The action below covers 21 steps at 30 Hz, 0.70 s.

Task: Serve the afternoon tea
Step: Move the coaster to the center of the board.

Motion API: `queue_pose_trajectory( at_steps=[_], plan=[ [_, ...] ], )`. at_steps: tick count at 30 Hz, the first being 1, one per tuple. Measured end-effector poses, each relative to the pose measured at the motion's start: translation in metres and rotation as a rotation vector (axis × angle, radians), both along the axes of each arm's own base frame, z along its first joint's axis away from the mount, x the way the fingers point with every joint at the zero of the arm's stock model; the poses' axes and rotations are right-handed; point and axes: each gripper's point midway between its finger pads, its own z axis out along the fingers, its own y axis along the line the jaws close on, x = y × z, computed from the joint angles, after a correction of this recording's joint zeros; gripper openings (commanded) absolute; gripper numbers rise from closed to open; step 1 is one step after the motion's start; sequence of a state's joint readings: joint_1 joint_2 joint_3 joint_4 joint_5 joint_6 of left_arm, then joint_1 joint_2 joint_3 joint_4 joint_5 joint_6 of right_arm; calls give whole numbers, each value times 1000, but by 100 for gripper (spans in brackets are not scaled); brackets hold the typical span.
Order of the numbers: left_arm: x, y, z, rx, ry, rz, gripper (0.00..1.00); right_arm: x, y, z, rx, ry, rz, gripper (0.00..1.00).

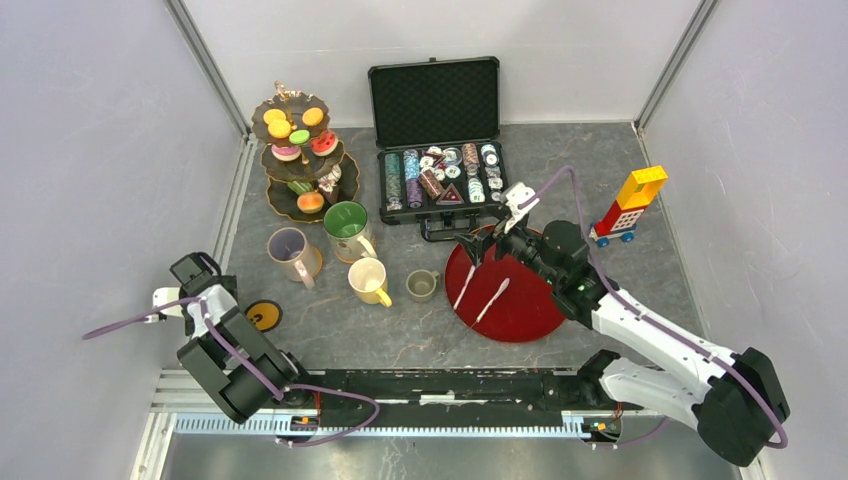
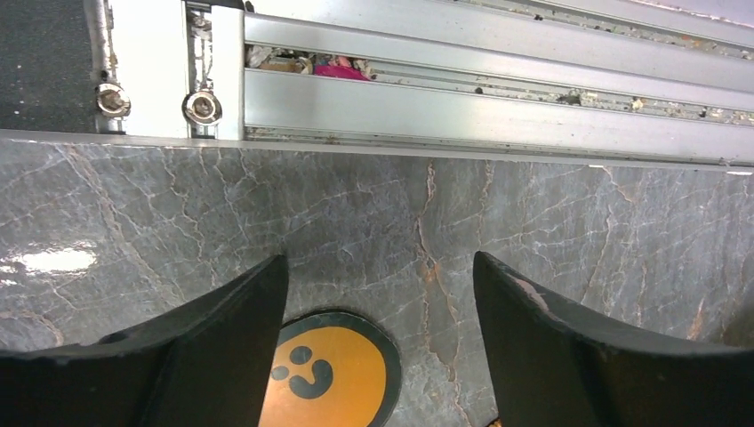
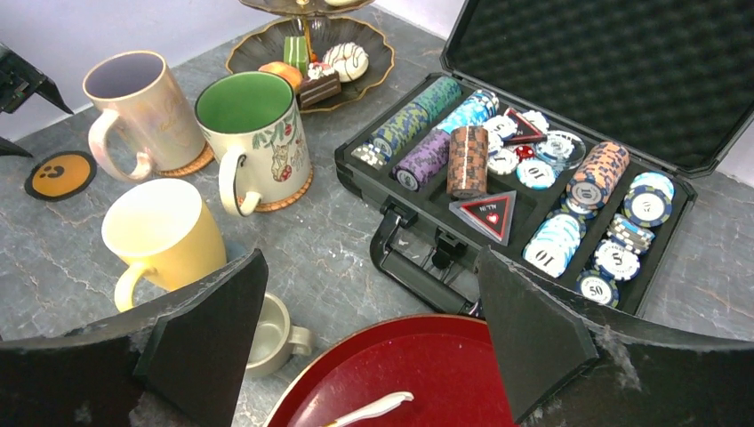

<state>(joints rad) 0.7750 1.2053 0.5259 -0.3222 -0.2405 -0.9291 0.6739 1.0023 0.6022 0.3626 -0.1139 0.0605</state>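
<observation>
Right end effector (image 3: 369, 267), spread and empty, hovers over the red plate's (image 1: 525, 315) far edge. The mugs (image 1: 346, 222) stand to its left, with the sweet-filled three-tier stand (image 1: 275, 205) beyond them at the bench's far-left corner. Left end effector (image 2: 381, 260), spread, hangs just left of an orange coaster (image 2: 333, 374).

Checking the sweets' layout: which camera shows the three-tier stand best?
Top external: all three tiers of the three-tier stand show, sweets on each. Right wrist catches only its bottom tier and the next one's edge. Left wrist shows none of it.
</observation>
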Motion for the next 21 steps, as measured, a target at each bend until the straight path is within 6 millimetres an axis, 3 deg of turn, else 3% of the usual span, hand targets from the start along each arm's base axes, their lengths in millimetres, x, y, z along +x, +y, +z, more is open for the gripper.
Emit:
queue_pose_trajectory(
  at_steps=[6, 12, 16, 21],
  plan=[
    [5, -5, -2, -8, -2, -24, 76, 2, 1, -11, -27, 24, 0, 95],
    [19, -23, -3, -8, -3, -108, 75, 8, 7, -29, -59, 53, 5, 95],
    [27, -31, -3, -13, -15, -135, 68, 16, 14, -40, -74, 66, 11, 95],
    [34, -50, -4, -33, -7, -198, 70, 33, 21, -29, -57, 28, -16, 96]
  ],
)
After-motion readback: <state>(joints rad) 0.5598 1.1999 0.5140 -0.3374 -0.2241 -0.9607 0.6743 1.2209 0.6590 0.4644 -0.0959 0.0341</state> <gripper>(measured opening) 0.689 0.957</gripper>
